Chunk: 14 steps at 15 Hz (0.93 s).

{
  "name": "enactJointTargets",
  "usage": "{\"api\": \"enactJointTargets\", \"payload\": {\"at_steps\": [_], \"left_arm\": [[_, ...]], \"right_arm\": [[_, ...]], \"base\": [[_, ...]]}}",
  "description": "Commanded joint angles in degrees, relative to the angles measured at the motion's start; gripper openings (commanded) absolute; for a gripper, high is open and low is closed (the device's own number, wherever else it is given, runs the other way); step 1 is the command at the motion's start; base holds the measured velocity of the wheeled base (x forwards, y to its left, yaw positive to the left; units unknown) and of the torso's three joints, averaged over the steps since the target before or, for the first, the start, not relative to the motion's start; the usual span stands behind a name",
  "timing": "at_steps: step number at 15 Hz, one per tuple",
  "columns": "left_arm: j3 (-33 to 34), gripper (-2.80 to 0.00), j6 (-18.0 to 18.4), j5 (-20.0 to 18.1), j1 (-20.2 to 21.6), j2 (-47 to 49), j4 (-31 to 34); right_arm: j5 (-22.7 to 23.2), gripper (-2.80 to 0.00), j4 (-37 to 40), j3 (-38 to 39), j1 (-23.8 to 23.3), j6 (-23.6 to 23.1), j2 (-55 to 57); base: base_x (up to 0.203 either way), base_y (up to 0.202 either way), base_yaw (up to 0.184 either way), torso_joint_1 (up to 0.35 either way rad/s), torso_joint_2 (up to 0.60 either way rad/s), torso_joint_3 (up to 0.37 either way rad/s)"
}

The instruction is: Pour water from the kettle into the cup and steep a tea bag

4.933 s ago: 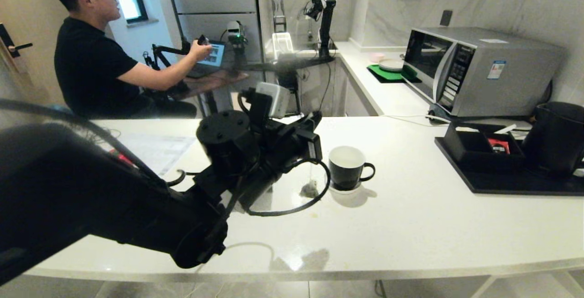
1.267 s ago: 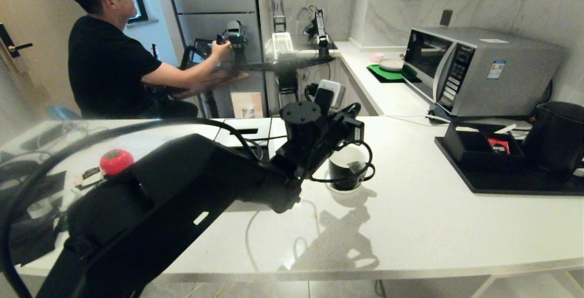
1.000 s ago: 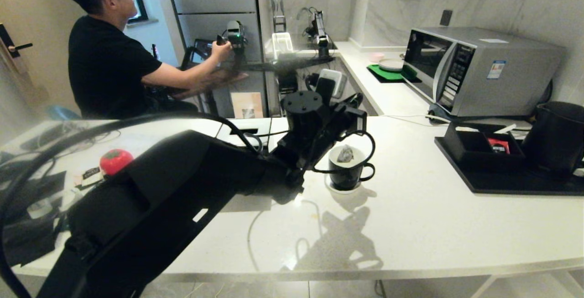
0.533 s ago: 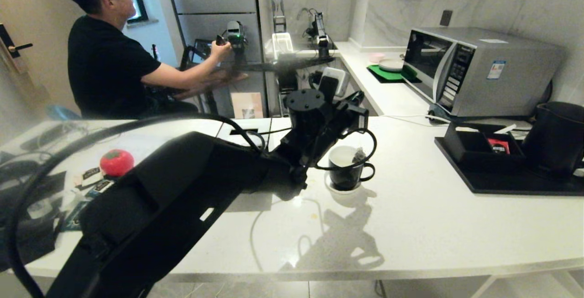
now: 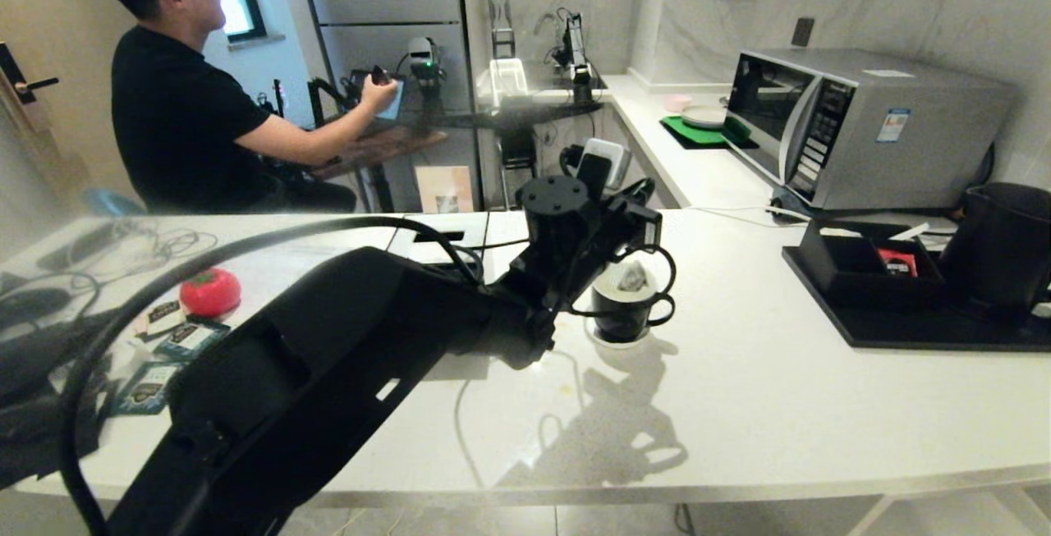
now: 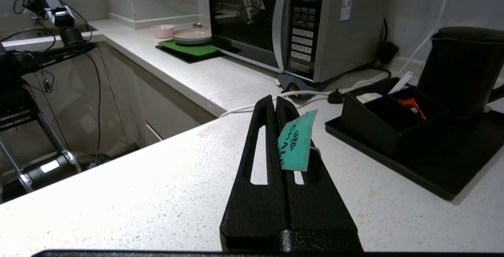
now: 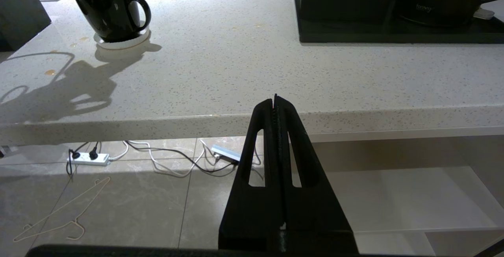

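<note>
Tea bag point(image 5: 631, 277) hangs at the cup point(image 5: 626, 306) rim. My left gripper point(image 6: 277, 103) is clamped on its teal tag point(image 6: 295, 141); right gripper point(image 7: 275, 100) closed, empty.

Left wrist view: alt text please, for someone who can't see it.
The left gripper, shut, pinches a teal tea bag tag above a white speckled counter. Beyond stand a silver microwave and a black kettle on a black tray.
</note>
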Motion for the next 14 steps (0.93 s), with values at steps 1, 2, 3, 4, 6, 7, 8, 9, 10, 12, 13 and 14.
{"api": "enactJointTargets", "payload": {"at_steps": [1,2,3,4,6,7,8,9,10,12,13,14], "left_arm": [[-0.02,-2.8,-0.02,0.05,0.51,0.92,-0.46],[-0.02,-2.8,-0.02,0.05,0.66,1.12,-0.47],[0.04,-2.8,-0.02,0.05,0.81,1.41,-0.56],[0.07,-2.8,-0.02,0.05,0.98,1.89,-0.93],[0.16,-2.8,-0.02,0.05,1.54,2.67,-1.62],[0.25,-2.8,-0.02,0.05,1.54,2.99,-1.64],[0.25,-2.8,-0.02,0.05,1.54,3.25,-1.62],[0.25,-2.8,-0.02,0.05,1.54,3.52,-1.7],[0.25,-2.8,-0.02,0.05,1.54,4.0,-1.75],[0.26,-2.8,0.13,0.05,1.54,5.07,-2.51],[0.34,-2.8,0.79,0.05,1.54,5.46,-2.89],[0.34,-2.8,1.11,0.05,1.54,5.78,-2.93]], "right_arm": [[-0.02,-2.8,-0.01,0.0,0.02,0.0,0.09],[-0.02,-2.8,-0.01,0.0,0.02,0.0,0.03],[-0.02,-2.8,-0.01,0.0,0.02,0.0,0.09],[-0.02,-2.8,-0.01,0.0,0.02,0.0,0.09],[-0.02,-2.8,-0.01,0.0,0.02,0.0,0.05],[-0.02,-2.8,-0.01,0.0,0.02,0.0,0.09],[-0.02,-2.8,-0.01,0.0,0.02,0.0,0.09],[-0.02,-2.8,-0.01,0.0,0.02,0.0,0.09],[-0.02,-2.8,-0.01,0.0,0.02,0.0,0.02],[-0.02,-2.8,-0.01,0.0,0.02,0.0,0.09],[-0.02,-2.8,-0.01,0.0,0.02,0.0,0.09],[-0.02,-2.8,-0.01,0.0,0.02,0.0,0.09]], "base": [[0.0,0.0,0.0,0.0,0.0,0.0],[0.0,0.0,0.0,0.0,0.0,0.0],[0.0,0.0,0.0,0.0,0.0,0.0],[0.0,0.0,0.0,0.0,0.0,0.0],[0.0,0.0,0.0,0.0,0.0,0.0],[0.0,0.0,0.0,0.0,0.0,0.0],[0.0,0.0,0.0,0.0,0.0,0.0],[0.0,0.0,0.0,0.0,0.0,0.0],[0.0,0.0,0.0,0.0,0.0,0.0],[0.0,0.0,0.0,0.0,0.0,0.0],[0.0,0.0,0.0,0.0,0.0,0.0],[0.0,0.0,0.0,0.0,0.0,0.0]]}}
